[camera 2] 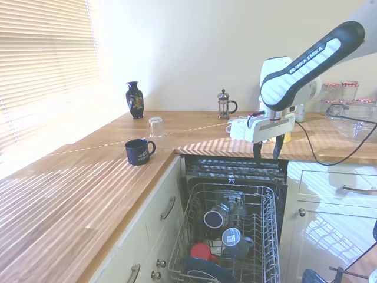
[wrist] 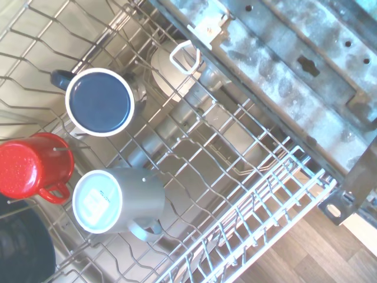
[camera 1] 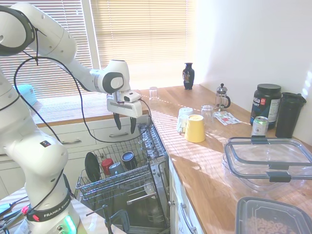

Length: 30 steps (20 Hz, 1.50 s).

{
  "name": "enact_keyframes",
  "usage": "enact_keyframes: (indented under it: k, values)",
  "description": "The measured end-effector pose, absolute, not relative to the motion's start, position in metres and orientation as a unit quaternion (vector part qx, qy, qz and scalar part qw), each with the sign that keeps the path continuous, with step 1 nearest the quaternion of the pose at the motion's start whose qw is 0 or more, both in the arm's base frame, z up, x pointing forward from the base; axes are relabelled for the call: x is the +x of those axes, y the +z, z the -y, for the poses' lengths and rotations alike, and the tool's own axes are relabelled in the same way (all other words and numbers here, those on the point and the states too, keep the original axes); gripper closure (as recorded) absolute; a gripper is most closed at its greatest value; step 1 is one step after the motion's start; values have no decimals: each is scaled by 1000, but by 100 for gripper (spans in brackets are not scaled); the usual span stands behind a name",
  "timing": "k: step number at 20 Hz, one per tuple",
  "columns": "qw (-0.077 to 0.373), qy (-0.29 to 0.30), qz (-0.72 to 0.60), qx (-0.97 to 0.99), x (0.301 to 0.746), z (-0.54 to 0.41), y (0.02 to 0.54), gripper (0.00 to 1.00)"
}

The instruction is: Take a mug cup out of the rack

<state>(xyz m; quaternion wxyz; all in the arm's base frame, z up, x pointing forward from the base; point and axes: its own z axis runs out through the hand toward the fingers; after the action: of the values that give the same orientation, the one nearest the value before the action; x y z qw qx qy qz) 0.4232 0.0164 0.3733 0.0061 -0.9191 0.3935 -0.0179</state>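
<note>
The claw (camera 1: 124, 123) hangs above the pulled-out rack (camera 1: 127, 184), its two dark fingers pointing down with a clear gap between them and nothing held. It is well above the mugs, over the back part of the basket near the dishwasher opening. The mug cup (wrist: 121, 200), plain grey, lies upside down in the rack with its base facing up and its handle pointing toward the rack's outer edge; the second exterior view shows it (camera 2: 234, 240) toward the front of the basket. Just beside it sits the red mug (wrist: 34, 165), also turned over, its handle close to the grey one's base. The dark mug (wrist: 99, 103) with a white rim stands further back in the basket, apart from both. A dark round plate (camera 1: 92, 167) stands on edge at the rack's front end next to the red mug. On the counter (camera 2: 70, 194) a navy mug (camera 2: 138, 151) sits near the corner, well apart from the rack.
</note>
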Motion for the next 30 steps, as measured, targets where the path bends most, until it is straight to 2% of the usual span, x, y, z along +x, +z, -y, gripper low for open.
enact_keyframes:
  k: [4, 12, 23, 30]
  values:
    - [-5, -14, -385, -923, 420, -32, 363, 0]
    - [-76, 14, -280, -957, 392, -105, 273, 0]
    - [-130, 33, -128, -983, 420, -162, 191, 0]
    - [-156, 48, -79, -983, 424, -186, 129, 0]
